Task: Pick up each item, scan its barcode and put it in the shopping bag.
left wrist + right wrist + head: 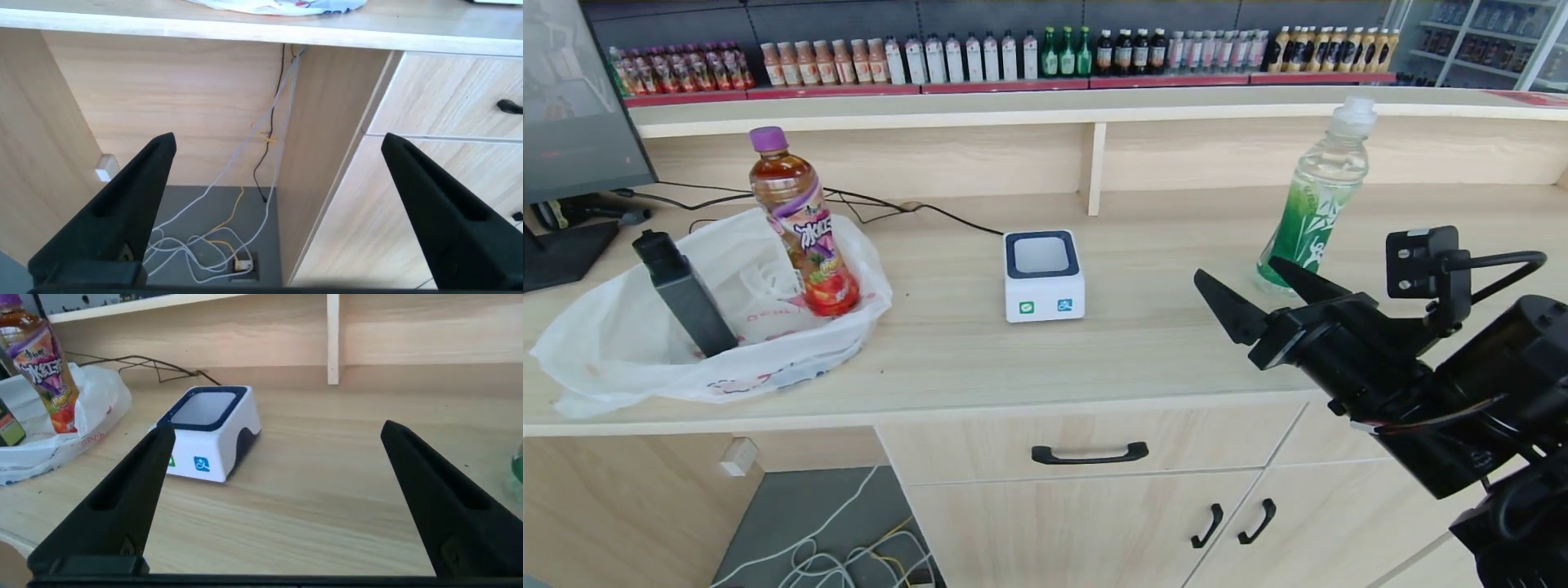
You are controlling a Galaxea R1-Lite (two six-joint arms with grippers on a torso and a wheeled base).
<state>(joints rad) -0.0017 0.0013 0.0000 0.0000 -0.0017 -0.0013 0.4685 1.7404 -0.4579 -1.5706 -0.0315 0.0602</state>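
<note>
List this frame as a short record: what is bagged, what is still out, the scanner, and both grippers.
bagged: purple-capped tea bottle, dark grey bottle, both leaning in the shopping bag
still out: green bottle, upright on the counter, robot's right side
scanner: mid-counter, nothing on it
right gripper: open, empty, near the green bottle
left gripper: open, empty, below counter level

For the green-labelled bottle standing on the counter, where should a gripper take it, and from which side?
Take the green-labelled bottle around its labelled body, about mid-height, coming in level from the near side with the open right gripper, the closest one. It stands upright, round and tall, narrowing to the cap, so the straight wall likely gives the steadier clamp.
</note>
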